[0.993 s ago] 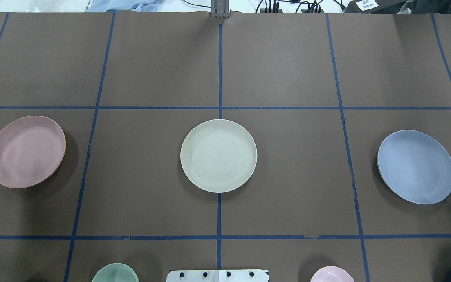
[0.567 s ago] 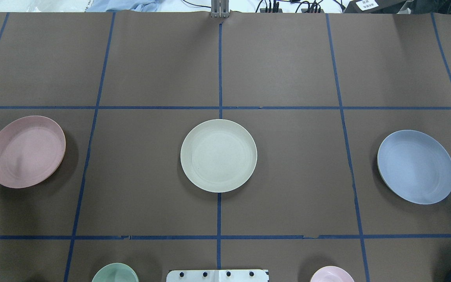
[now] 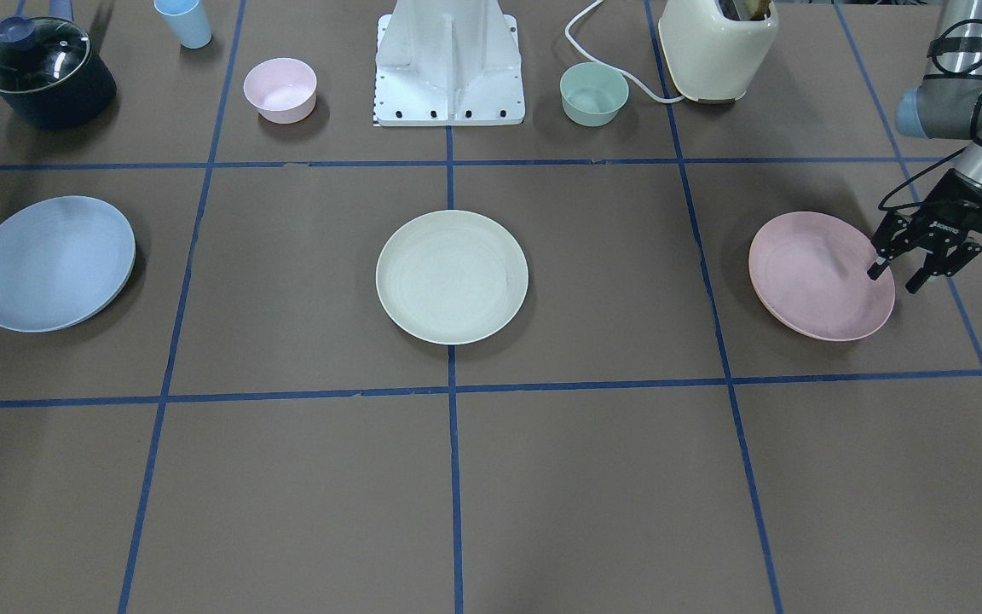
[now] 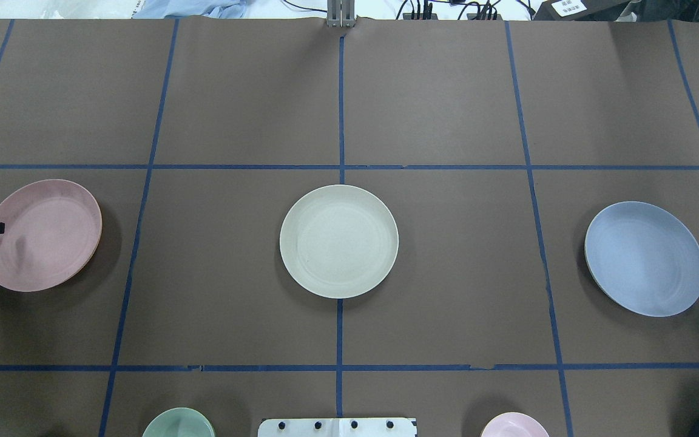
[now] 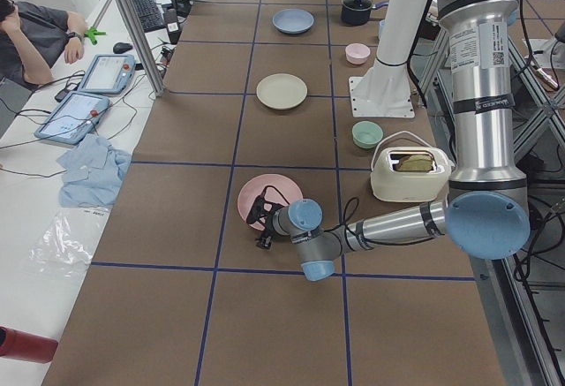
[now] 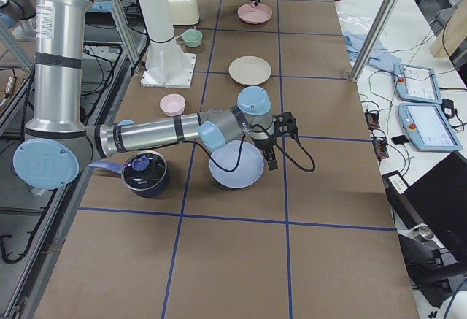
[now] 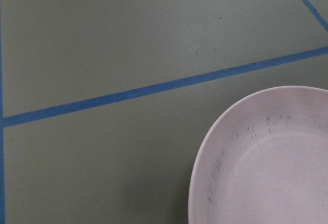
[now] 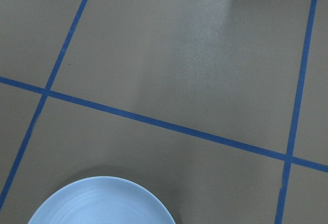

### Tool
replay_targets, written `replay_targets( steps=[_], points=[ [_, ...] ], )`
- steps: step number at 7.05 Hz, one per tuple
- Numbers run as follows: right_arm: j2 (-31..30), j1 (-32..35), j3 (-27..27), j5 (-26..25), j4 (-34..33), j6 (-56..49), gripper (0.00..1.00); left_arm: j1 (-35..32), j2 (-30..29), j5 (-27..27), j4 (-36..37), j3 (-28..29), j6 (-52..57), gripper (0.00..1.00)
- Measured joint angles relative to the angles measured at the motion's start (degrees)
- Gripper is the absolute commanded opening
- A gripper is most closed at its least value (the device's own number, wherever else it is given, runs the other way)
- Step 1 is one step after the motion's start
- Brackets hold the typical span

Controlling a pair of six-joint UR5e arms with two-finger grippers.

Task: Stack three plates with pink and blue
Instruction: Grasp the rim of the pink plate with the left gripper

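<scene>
The left hand (image 3: 893,280), at the right edge of the front-facing view, hangs with its fingers spread across the pink plate's (image 3: 821,275) right rim, one fingertip over the plate and one outside it. The plate lies flat on the table (image 3: 610,477), frame-left of the hand. The cream plate (image 3: 452,277) sits mid-frame and the blue plate (image 3: 52,263) far left. The right hand (image 6: 271,160) is beside the blue plate; it is spread.

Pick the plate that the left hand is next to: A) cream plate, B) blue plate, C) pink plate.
C: the open left hand hangs at the outer rim of the pink plate, while the cream plate and blue plate lie far off.
</scene>
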Motion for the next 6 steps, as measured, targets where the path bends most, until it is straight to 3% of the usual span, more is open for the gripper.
replay_targets(
  steps=[1,4,6],
  points=[
    [-0.02,0.0,-0.02,0.0,0.0,0.0,1.0,0.28,0.0,0.07,-0.16,0.02,-0.07,0.0],
    [-0.02,0.0,-0.03,0.08,0.0,0.0,1.0,0.33,-0.1,-0.16,-0.46,-0.68,-0.28,0.0],
    [0.04,0.0,-0.03,0.03,0.0,0.02,1.0,0.19,-0.36,-2.26,0.99,-4.56,-0.49,0.0]
  ],
)
